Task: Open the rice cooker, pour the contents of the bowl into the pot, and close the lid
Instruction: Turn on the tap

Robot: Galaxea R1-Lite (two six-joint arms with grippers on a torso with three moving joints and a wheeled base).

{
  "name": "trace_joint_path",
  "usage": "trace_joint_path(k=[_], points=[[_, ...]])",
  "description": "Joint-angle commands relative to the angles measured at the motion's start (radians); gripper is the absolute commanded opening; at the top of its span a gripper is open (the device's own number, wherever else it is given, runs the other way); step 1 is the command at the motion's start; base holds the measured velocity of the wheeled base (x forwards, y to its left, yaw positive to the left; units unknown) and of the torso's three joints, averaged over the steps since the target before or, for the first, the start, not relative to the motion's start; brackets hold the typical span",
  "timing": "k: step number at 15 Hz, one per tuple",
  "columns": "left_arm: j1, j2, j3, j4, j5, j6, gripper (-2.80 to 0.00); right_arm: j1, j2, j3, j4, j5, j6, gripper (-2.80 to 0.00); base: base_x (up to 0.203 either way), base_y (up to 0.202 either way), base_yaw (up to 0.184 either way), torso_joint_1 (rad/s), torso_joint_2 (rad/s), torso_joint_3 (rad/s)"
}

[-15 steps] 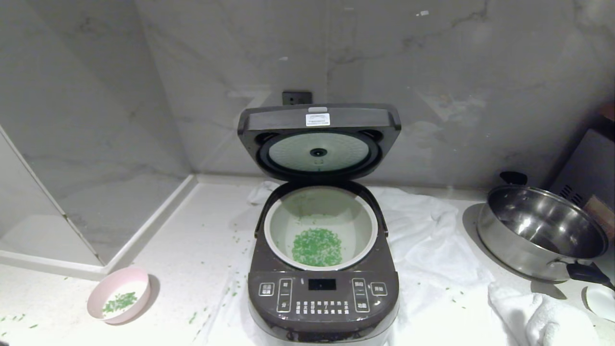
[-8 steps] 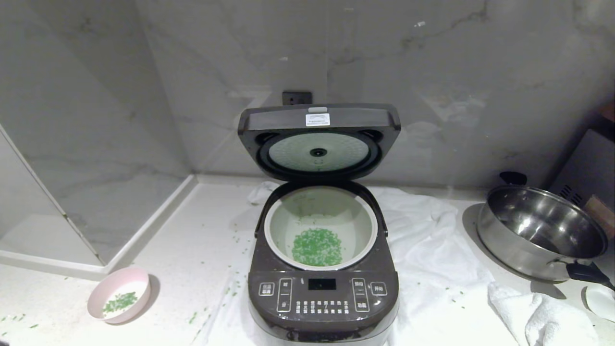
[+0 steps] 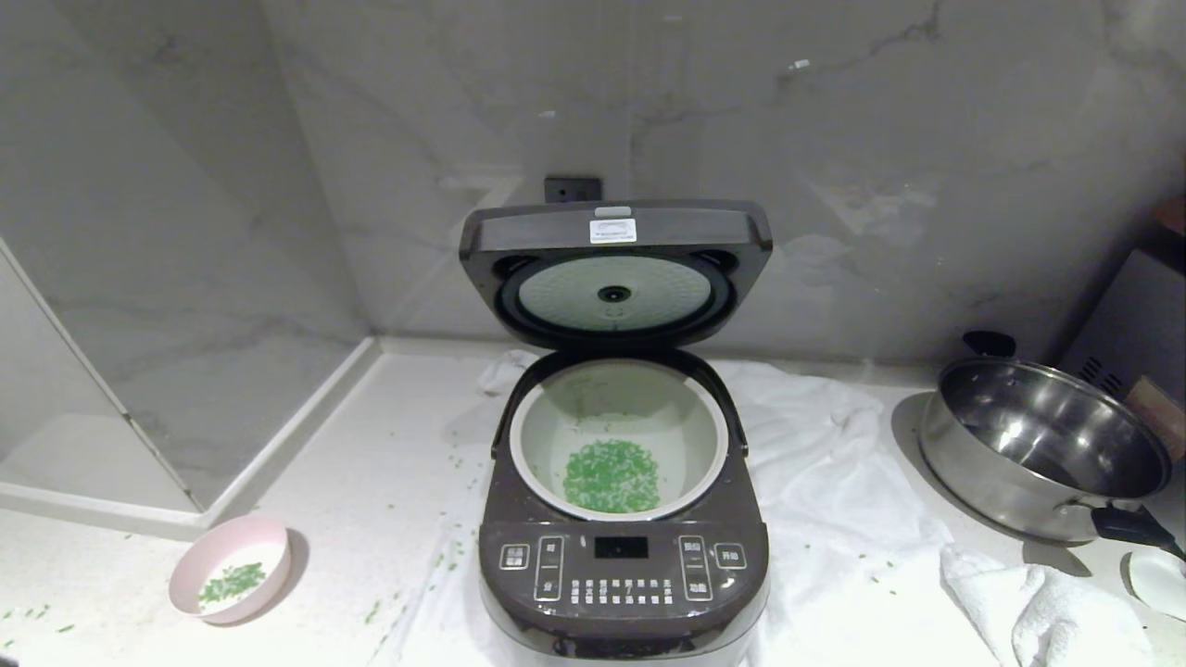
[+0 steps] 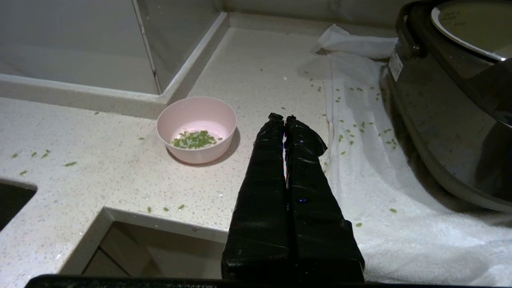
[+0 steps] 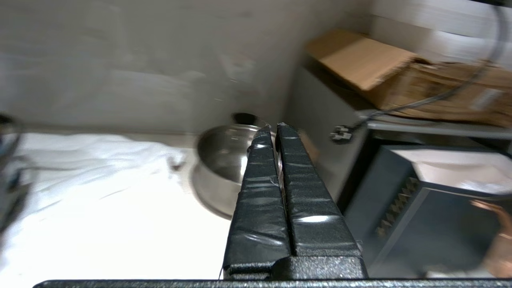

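Note:
The dark rice cooker (image 3: pixel 623 565) stands in the middle of the counter with its lid (image 3: pixel 615 270) hinged up against the wall. Its white pot (image 3: pixel 619 435) holds a heap of green contents (image 3: pixel 611 475). The pink bowl (image 3: pixel 230 582) sits upright at the front left with a few green bits left inside; it shows in the left wrist view too (image 4: pixel 196 129). My left gripper (image 4: pixel 283 119) is shut and empty, hanging near the counter's front edge beside the bowl. My right gripper (image 5: pixel 272 127) is shut and empty, pointing toward the steel pan. Neither arm shows in the head view.
A steel pan (image 3: pixel 1042 449) with black handles stands at the right. A white towel (image 3: pixel 834 482) lies under and around the cooker. Loose green bits (image 3: pixel 449 556) are scattered on counter and towel. A cardboard box (image 5: pixel 400 76) sits on a dark appliance at the far right.
Nothing in the head view has moved: the cooker stays open and the bowl stays in place.

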Motion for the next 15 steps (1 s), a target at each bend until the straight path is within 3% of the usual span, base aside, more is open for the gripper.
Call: trace_joint_path(k=[1, 8, 11, 13, 15], points=[[0.0, 0.0, 0.0, 0.0, 0.0, -0.001, -2.8, 0.002, -0.109, 0.056, 0.001, 0.049, -0.001, -2.8, 0.0, 0.0, 0.0, 0.0, 0.0, 0.0], [0.0, -0.002, 0.0, 0.0, 0.0, -0.001, -2.8, 0.004, -0.146, 0.264, -0.049, 0.245, 0.013, -2.8, 0.0, 0.0, 0.0, 0.0, 0.0, 0.0], [0.0, 0.0, 0.0, 0.0, 0.0, -0.001, -2.8, 0.004, -0.146, 0.401, -0.135, 0.338, 0.01, -2.8, 0.0, 0.0, 0.0, 0.0, 0.0, 0.0], [0.0, 0.0, 0.0, 0.0, 0.0, -0.001, -2.8, 0.004, -0.145, 0.415, -0.137, 0.358, 0.037, -2.8, 0.0, 0.0, 0.0, 0.0, 0.0, 0.0], [0.0, 0.0, 0.0, 0.0, 0.0, -0.001, -2.8, 0.005, -0.145, 0.414, -0.046, 0.355, 0.121, -2.8, 0.0, 0.0, 0.0, 0.0, 0.0, 0.0]])
